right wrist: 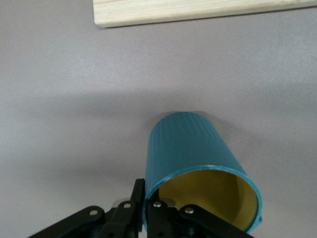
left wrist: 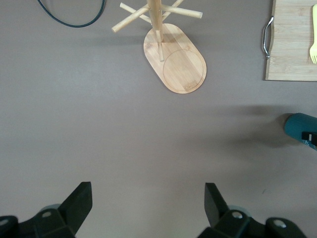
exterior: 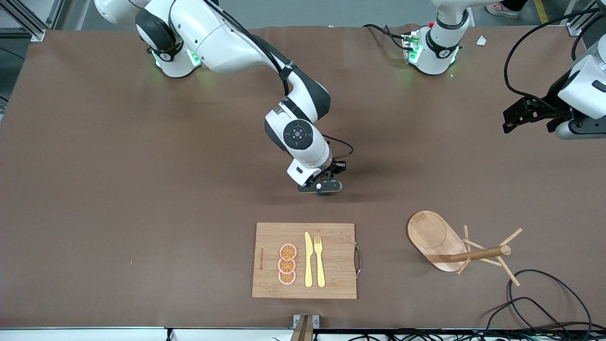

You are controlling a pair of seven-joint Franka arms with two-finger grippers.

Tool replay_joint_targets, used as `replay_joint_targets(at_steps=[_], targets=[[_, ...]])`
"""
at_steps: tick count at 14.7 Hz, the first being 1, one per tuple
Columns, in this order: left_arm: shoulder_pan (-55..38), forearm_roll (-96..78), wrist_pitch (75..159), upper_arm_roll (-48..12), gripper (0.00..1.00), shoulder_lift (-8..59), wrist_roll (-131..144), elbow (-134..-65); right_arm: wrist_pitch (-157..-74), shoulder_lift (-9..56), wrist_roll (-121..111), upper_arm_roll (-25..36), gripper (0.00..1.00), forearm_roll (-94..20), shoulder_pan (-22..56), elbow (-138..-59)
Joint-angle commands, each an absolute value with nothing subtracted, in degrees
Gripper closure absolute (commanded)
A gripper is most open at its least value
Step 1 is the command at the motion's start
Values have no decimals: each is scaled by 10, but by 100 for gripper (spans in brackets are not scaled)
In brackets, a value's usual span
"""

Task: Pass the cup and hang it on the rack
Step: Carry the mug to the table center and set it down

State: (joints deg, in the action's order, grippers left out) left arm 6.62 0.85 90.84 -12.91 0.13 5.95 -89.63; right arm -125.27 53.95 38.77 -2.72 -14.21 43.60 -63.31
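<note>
The cup [right wrist: 190, 148] is dark teal with a yellow inside and shows in the right wrist view. My right gripper [right wrist: 148, 210] is shut on its rim, one finger inside the wall and one outside. The handle is hidden. In the front view the right gripper [exterior: 322, 186] is low over the table's middle, farther from the camera than the cutting board, and it hides the cup. The cup also shows in the left wrist view [left wrist: 300, 128]. The rack [exterior: 438, 237] stands toward the left arm's end, and also shows in the left wrist view [left wrist: 176, 62]. My left gripper [exterior: 518, 117] is open and empty, held high [left wrist: 148, 203].
A bamboo cutting board [exterior: 338, 277] with a yellow knife [exterior: 308, 260], a fork [exterior: 319, 261] and orange slices [exterior: 287, 264] lies near the front edge. Its edge shows in the right wrist view [right wrist: 198, 11]. Black cables [exterior: 544, 303] lie by the rack near the table's corner.
</note>
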Motion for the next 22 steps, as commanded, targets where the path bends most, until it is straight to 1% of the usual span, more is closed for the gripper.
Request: replay_joint_targets(at_steps=[1,2,3,4,5,6,10,11,12,14,15,19,22], targets=[[69,10,909,-131,0,7,62,-887,-1252,549,396,-28,73,-149,437,-618],[68,11,909,-131,0,7,62,-887,-1252,548,396,-27,60,-147,437,-618],[68,11,909,-131,0,7,62,-887,-1251,544,396,-26,55,-145,436,-618],[71,10,909,-131,0,7,62,-887,-1251,541,395,-25,40,-144,432,-618],[73,9,909,-131,0,7,62,-887,-1251,534,392,-25,9,-143,430,-618],[72,10,909,-131,0,7,62,-887,-1251,527,392,-25,0,-143,427,-618],[73,10,906,-129,0,-1,53,-887,-1245,500,395,-11,0,-142,405,-619],[72,10,905,-129,0,-3,54,-887,-1245,477,393,2,0,-142,396,-621],[71,10,904,-131,0,-4,61,-888,-1232,457,389,22,0,-143,382,-623],[65,14,904,-134,0,-4,62,-887,-1168,429,353,41,0,-144,347,-623],[62,16,905,-146,0,-4,66,-886,-1145,409,325,41,0,-143,318,-623],[48,68,910,-243,0,9,190,-885,-1053,367,268,41,0,-142,221,-624],[16,140,910,-302,0,57,256,-865,-1014,345,266,45,0,-125,151,-625]])
